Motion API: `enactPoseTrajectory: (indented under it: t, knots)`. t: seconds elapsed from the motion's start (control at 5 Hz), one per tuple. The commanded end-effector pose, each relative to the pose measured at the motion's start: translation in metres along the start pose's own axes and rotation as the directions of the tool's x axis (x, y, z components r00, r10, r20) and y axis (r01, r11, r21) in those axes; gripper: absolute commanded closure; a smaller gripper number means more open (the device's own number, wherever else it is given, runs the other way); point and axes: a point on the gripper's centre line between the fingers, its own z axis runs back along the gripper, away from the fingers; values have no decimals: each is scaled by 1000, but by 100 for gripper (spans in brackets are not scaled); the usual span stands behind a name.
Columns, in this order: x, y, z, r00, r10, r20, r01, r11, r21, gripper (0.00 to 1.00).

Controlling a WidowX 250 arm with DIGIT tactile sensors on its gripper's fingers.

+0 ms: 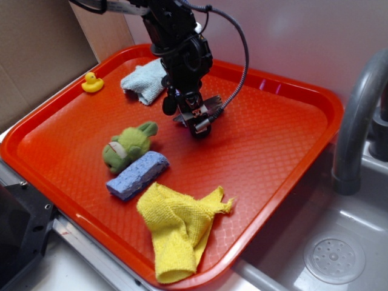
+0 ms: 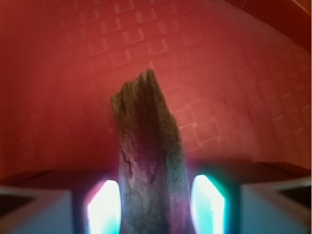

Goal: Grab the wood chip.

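Where the two fingers enter the bottom of the wrist view, they stand on either side of the wood chip, closed against it, and the chip projects forward between them with its jagged end toward the tray surface. In the exterior view the gripper sits low over the middle rear of the red tray, with the chip showing as a dark sliver at its tip; whether the chip touches the tray cannot be determined. Behind the arm lies a light blue cloth, and a yellow rubber duck sits near the tray's far left rim. In front are a green plush toy, a blue sponge touching it, and a yellow cloth. No legible writing appears.
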Motion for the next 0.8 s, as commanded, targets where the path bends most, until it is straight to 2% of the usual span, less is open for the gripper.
enactPoseTrajectory:
  t: [0.0,0.2,0.4,0.6]
  knots:
    - [-17,15,57,987,141,76,-141,990,-10,100]
    - [-39,31,108,944,306,119,-299,951,-78,100]
    - [-55,38,158,855,494,159,-477,868,-137,100]
    - [-58,39,209,832,535,148,-514,843,-159,100]
